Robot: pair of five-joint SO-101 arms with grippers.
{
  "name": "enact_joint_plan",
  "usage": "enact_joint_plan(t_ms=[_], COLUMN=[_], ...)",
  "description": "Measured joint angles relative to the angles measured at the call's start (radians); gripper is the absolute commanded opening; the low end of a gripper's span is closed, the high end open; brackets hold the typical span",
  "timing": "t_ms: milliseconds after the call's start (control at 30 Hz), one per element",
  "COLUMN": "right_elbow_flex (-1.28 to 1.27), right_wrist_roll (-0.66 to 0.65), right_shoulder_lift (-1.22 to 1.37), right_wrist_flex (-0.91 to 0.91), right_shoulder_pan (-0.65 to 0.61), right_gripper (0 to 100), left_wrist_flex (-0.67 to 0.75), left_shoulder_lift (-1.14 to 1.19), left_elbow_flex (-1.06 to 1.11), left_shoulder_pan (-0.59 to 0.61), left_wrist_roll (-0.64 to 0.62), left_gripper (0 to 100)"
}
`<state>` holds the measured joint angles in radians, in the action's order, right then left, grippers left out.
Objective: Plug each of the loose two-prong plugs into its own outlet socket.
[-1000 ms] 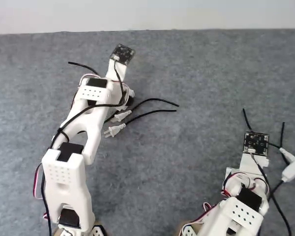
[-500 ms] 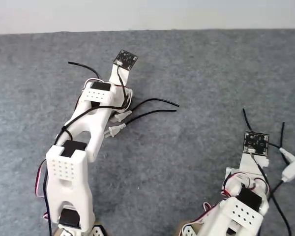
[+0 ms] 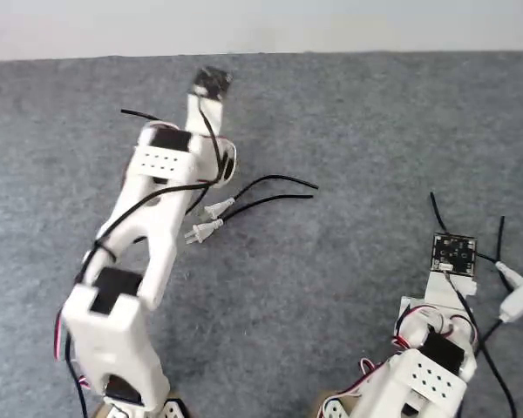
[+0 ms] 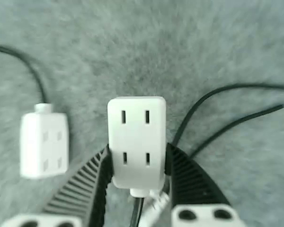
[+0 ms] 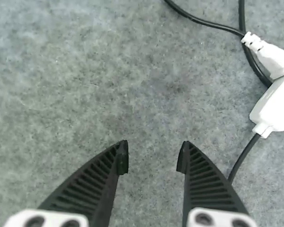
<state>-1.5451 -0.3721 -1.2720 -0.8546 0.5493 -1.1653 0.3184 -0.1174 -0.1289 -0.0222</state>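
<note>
Left gripper (image 4: 137,157) is clamped on a white outlet block (image 4: 136,135), with a second outlet block (image 4: 43,142) lying just beside it on the carpet (image 4: 213,42). Right gripper (image 5: 151,158) hangs open, empty. Farther out, both loose plugs (image 3: 216,208) lie unplugged, so pretty much everything's left.

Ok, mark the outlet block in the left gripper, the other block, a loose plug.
held outlet block (image 4: 136,142), left wrist view, socket face.
other outlet block (image 4: 44,144), left wrist view, socket face.
loose plug (image 3: 207,229), high view, white body.
</note>
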Motion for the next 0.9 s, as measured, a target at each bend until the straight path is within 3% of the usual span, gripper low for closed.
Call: enact_joint_plan(t_ms=[267, 467, 567, 767, 900], right_elbow_flex=[0.0, 0.0, 0.0, 0.0, 0.0], right_wrist_roll=[0.0, 0.0, 0.0, 0.0, 0.0], right_shoulder_lift=[0.0, 0.0, 0.0, 0.0, 0.0], right_wrist_flex=[0.0, 0.0, 0.0, 0.0, 0.0], right_shoulder_pan=[0.0, 0.0, 0.0, 0.0, 0.0], right_gripper=[18.0, 18.0, 18.0, 18.0, 18.0], left_wrist_flex=[-0.285, -0.308, -0.235, 0.094, 0.15], left_shoulder_lift=[-0.176, -0.235, -0.322, -0.614, -0.664], left_elbow_flex=[0.058, 0.279, 0.42, 0.813, 0.936], left_shoulder_pan=[0.0, 0.0, -0.017, -0.044, -0.054], left_wrist_roll=[-0.204, -0.241, -0.252, -0.285, -0.292], left_gripper=[1, 1, 1, 1, 1])
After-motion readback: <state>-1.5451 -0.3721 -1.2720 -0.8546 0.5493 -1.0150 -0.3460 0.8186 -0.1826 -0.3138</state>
